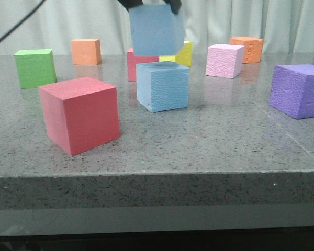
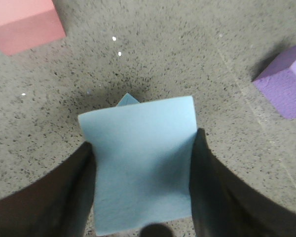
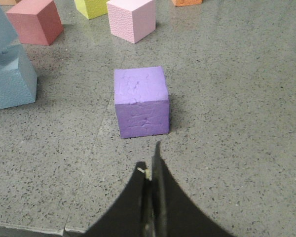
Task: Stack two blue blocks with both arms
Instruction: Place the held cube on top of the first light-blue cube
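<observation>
My left gripper (image 1: 150, 4) is shut on the smoother blue block (image 1: 157, 29) and holds it in the air just above the pebbled blue block (image 1: 163, 86), which rests on the table. The held block is tilted; whether it touches the lower one I cannot tell. In the left wrist view the held block (image 2: 140, 163) sits between both fingers (image 2: 59, 197), and a corner of the lower block (image 2: 127, 100) peeks out behind it. My right gripper (image 3: 150, 160) is shut and empty, above the table near the purple cube (image 3: 140, 101). The right wrist view shows both blue blocks (image 3: 10, 74) at its edge.
A large red cube (image 1: 79, 114) stands at the front left, a purple cube (image 1: 298, 90) at the right. Behind are a green cube (image 1: 35, 67), orange cubes (image 1: 86, 51), a pink cube (image 1: 225, 60), a yellow cube (image 1: 184, 54) and another red cube (image 1: 132, 65). The table's front edge (image 1: 157, 175) is near.
</observation>
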Tool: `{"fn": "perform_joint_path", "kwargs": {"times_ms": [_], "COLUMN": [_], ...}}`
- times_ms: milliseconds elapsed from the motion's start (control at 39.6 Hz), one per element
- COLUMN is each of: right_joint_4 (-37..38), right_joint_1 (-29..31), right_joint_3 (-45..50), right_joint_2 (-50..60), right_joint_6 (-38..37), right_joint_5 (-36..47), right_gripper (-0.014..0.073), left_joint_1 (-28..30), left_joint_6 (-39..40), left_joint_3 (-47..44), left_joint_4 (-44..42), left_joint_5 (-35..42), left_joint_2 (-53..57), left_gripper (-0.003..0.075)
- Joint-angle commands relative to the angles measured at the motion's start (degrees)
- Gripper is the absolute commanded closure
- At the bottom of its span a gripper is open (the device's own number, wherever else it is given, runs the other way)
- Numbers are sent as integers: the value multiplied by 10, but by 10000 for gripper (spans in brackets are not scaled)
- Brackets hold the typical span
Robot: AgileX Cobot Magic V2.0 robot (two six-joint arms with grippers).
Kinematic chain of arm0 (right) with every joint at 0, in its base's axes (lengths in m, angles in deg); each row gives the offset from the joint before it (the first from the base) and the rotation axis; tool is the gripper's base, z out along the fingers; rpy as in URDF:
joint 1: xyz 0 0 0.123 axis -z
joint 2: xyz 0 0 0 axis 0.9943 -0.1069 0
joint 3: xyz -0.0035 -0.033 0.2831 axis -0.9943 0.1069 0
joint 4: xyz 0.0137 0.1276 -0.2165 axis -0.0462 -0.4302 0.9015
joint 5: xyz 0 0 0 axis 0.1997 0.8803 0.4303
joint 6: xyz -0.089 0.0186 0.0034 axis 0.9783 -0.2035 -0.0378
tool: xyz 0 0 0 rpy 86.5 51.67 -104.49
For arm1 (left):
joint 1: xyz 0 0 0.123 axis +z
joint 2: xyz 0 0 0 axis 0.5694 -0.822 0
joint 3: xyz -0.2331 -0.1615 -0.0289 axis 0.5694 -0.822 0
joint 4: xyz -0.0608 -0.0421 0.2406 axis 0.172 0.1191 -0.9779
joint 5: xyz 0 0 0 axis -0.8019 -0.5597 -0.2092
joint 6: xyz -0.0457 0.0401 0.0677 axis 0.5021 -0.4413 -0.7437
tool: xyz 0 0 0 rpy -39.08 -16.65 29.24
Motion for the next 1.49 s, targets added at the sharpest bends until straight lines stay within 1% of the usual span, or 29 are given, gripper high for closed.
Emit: {"fn": "perform_joint_path", "kwargs": {"times_ms": [0, 202, 253, 303, 354, 404, 480, 556, 606, 758, 985, 1036, 1086, 1137, 1288, 1364, 1414, 1465], "right_joint_4": [2, 2, 2, 2, 2, 2, 2, 2, 2, 2, 2, 2, 2, 2, 2, 2, 2, 2], "right_joint_1": [3, 3, 3, 3, 3, 3, 3, 3, 3, 3, 3, 3, 3, 3, 3, 3, 3, 3], "right_joint_3": [-14, -14, -14, -14, -14, -14, -14, -14, -14, -14, -14, -14, -14, -14, -14, -14, -14, -14], "right_joint_2": [-1, -1, -1, -1, -1, -1, -1, -1, -1, -1, -1, -1, -1, -1, -1, -1, -1, -1], "right_joint_6": [6, 6, 6, 6, 6, 6, 6, 6, 6, 6, 6, 6, 6, 6, 6, 6, 6, 6], "right_joint_5": [42, 41, 41, 41, 41, 41, 41, 41, 41, 41, 41, 41, 41, 41, 41, 41, 41, 41], "right_gripper": [660, 660, 660, 660, 660, 660, 660, 660, 660, 660, 660, 660, 660, 660, 660, 660, 660, 660], "left_joint_1": [-4, -4, -4, -4, -4, -4, -4, -4, -4, -4, -4, -4, -4, -4, -4, -4, -3, -3], "left_joint_6": [-1, -1, -1, -1, -1, -1, -1, -1, -1, -1, -1, -1, -1, -1, -1, -11, -22, -26], "left_joint_3": [19, 19, 19, 19, 19, 19, 19, 19, 19, 28, 87, 95, 97, 97, 97, 97, 97, 97], "left_joint_4": [8, 8, 8, 8, 8, 8, 8, 8, 8, 8, 1, 1, 1, 1, 1, 0, 0, -1], "left_joint_5": [-6, -6, -6, -5, -5, -5, -5, -5, -5, -8, -9, -9, -9, -9, -9, -9, -9, -9], "left_joint_2": [22, 18, 18, 18, 18, 18, 18, 18, 18, 18, 18, 18, 18, 18, 19, 20, 22, 26], "left_gripper": [489, 486, 466, 417, 351, 267, 179, 132, 120, 119, 124, 148, 198, 269, 549, 672, 739, 741]}}
